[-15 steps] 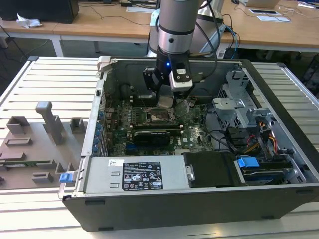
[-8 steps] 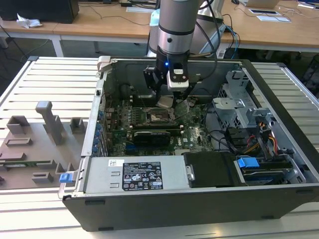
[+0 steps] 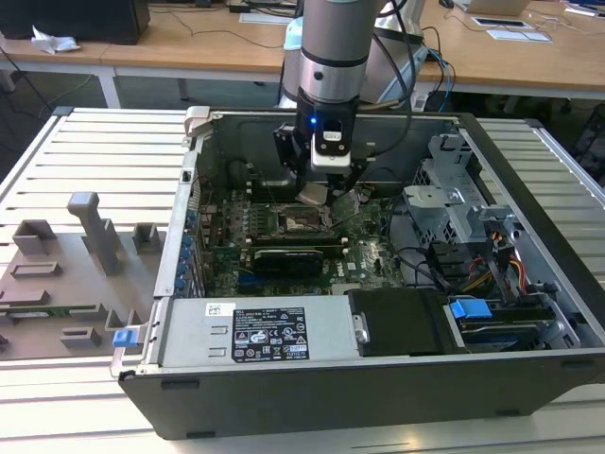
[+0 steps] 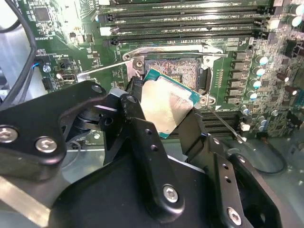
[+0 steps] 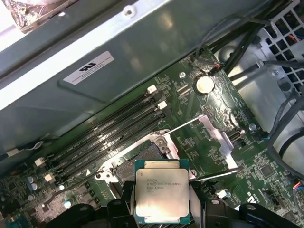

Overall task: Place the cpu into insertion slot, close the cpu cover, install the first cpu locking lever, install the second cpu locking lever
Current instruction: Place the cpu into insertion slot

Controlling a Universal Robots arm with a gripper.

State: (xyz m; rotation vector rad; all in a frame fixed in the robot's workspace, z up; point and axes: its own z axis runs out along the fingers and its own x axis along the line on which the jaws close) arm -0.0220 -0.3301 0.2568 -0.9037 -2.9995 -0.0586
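Observation:
My gripper (image 3: 316, 187) hangs inside the open computer case, shut on the cpu (image 3: 312, 196). In both wrist views the cpu (image 4: 166, 107) (image 5: 161, 190) is a flat silvery square on a green carrier, pinched at two opposite edges by the black fingers (image 4: 137, 121). It hovers tilted just above one side of the insertion slot (image 4: 180, 71) (image 5: 142, 159), a dark square socket with a metal rim. The cpu cover (image 5: 216, 140) stands swung open beside the slot. Two thin locking levers (image 4: 99, 71) (image 4: 223, 124) stick out free on either side.
Black memory slots (image 5: 109, 128) run along one side of the socket, and a coin cell (image 5: 204, 84) sits beyond the cover. A long black card (image 3: 288, 257) lies in front of the socket. Drive cage and cables (image 3: 463, 227) crowd the exterior view's right.

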